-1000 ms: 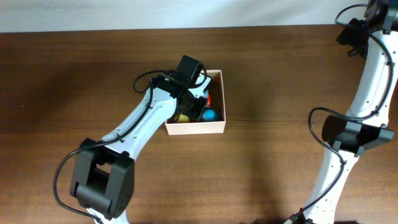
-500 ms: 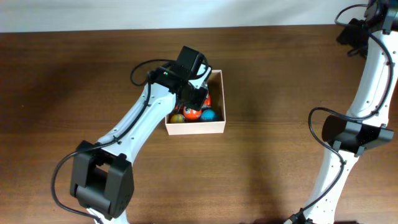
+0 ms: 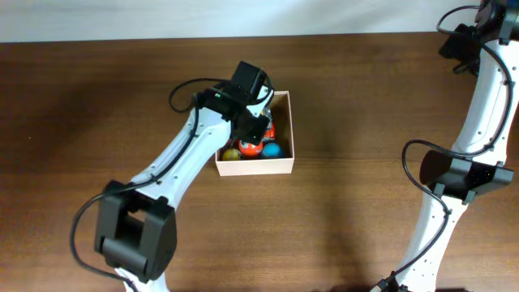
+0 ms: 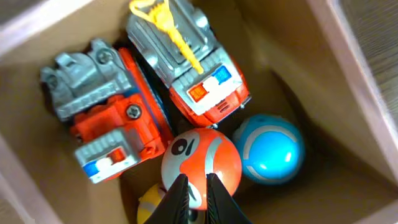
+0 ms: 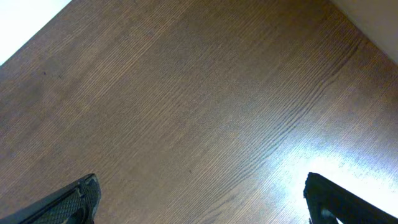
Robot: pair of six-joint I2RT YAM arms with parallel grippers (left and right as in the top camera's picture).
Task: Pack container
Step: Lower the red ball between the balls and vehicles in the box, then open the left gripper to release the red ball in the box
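Container point(image 3: 253, 168), overhead: small square cream-white box, open at the top, standing on brown wooden table point(image 3: 365, 97).
Contents, overhead: orange ball point(image 3: 251, 148) by the container's wall nearest the arm bases; blue ball point(image 3: 273, 149) just beside it, toward the container's right wall; yellow ball point(image 3: 232, 153) in the corner on the other side; orange toy parts behind them, half hidden by the arm.
Left gripper point(image 3: 255, 131), overhead: hanging inside the container's outline, above the orange ball; jaws too small to read from this height.
Right arm point(image 3: 486, 105), overhead: well apart from the container, off to its right.
Container point(image 4: 348, 68), left wrist: thin pale wall, tan floor, all toys inside.
Trucks, left wrist: first truck point(image 4: 115, 124) and second truck point(image 4: 186, 62), both orange and grey, lying side by side, touching; yellow plastic piece on top of the second.
Balls, left wrist: orange ball point(image 4: 202, 158) touching both trucks; blue ball point(image 4: 268, 149) just beside it; yellow ball point(image 4: 152, 205) partly under it.
Left gripper point(image 4: 194, 190), left wrist: fingers pressed together, tips over the orange ball; contact unclear.
Right gripper point(image 5: 202, 196), right wrist: fingertips spread wide apart above bare table point(image 5: 186, 93).
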